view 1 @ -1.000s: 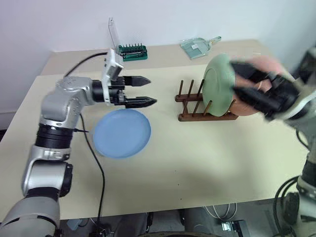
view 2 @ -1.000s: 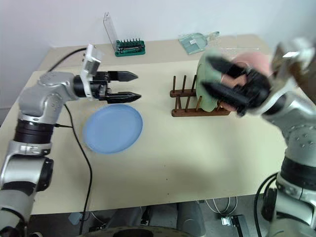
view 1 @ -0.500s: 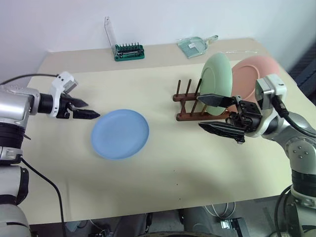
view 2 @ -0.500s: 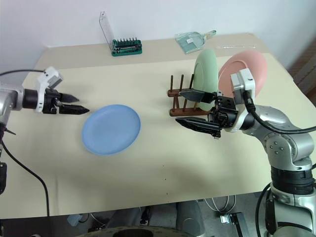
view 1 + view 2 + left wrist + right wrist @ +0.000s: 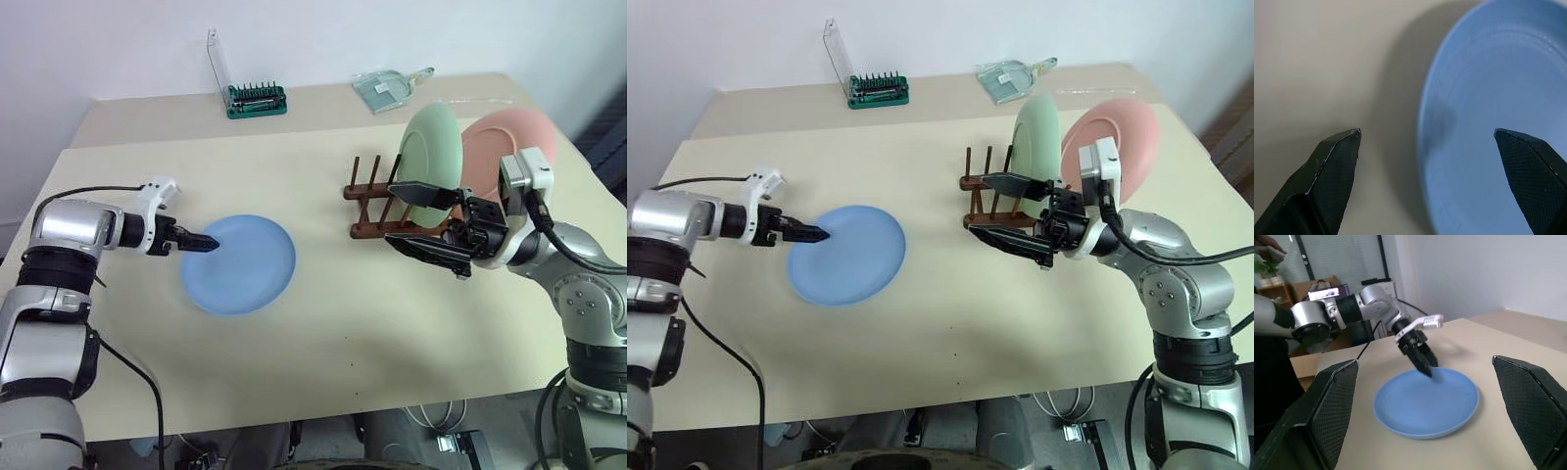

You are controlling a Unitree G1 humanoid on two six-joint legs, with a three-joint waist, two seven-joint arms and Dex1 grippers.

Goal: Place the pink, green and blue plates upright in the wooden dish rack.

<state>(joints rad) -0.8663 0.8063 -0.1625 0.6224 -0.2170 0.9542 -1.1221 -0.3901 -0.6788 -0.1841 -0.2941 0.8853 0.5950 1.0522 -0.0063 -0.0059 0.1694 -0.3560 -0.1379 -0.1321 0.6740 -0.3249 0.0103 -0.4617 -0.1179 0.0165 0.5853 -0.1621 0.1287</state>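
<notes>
A: Head view: the blue plate (image 5: 239,263) lies flat on the beige table (image 5: 323,323), and the left gripper (image 5: 200,242) is at its far-left rim, fingers spread with the rim between them. The green plate (image 5: 434,167) and pink plate (image 5: 509,147) stand upright at the right end of the wooden rack (image 5: 392,206).

B: And the right gripper (image 5: 423,217)?

A: Hovering in front of the rack, fingers wide apart, empty.

B: Left wrist view?

A: One black finger sits over the plate's bowl, the other over bare table, the rim between them. Matte surface, shallow raised lip.

B: Right wrist view?

A: The whole round plate, left gripper tips at its far edge.

B: How will it handle?

A: Stiff and light, I'd judge, perhaps slippery flat on the table. The rim is the only hold; pinch it there and tilt it up.
</notes>
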